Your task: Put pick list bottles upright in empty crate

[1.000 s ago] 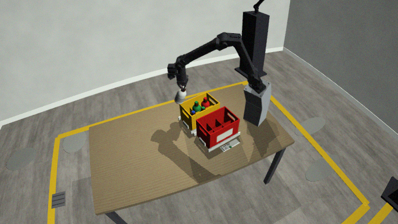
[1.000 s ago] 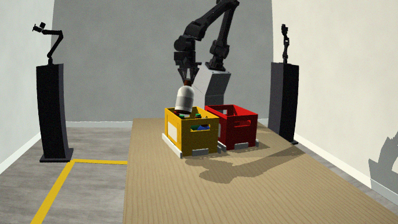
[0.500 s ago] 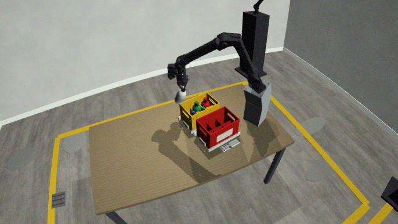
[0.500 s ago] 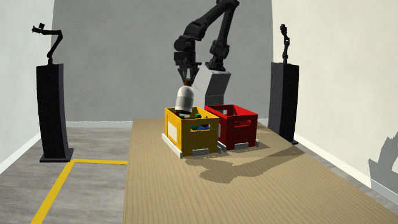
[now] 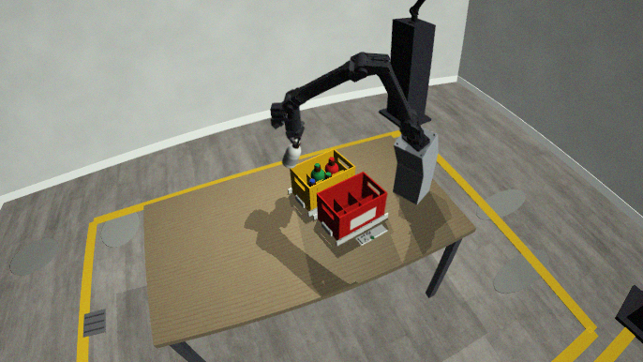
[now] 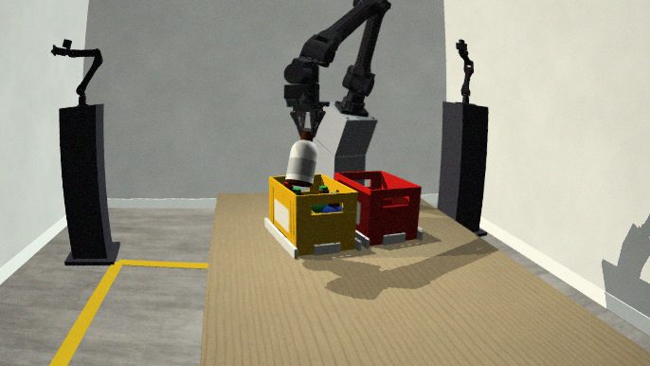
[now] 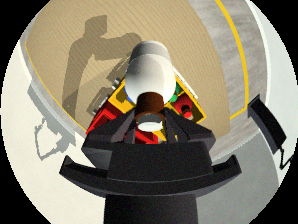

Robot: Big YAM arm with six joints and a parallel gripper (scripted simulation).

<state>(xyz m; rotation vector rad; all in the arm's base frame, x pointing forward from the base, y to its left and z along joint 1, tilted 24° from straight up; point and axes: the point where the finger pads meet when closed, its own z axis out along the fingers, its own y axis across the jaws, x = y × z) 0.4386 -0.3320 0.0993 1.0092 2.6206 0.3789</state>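
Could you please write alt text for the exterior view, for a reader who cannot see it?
A black robot arm's end effector grips a white bottle by its brown neck, tilted above a yellow crate with other bottles inside. A red crate stands beside it on a wooden table.

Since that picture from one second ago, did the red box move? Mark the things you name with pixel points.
No, the red crate (image 5: pixel 352 206) (image 6: pixel 393 215) (image 7: pixel 102 117) looks unmoved: it still sits right beside the yellow crate (image 5: pixel 300 194) (image 6: pixel 327 228) (image 7: pixel 121 101) on the table.
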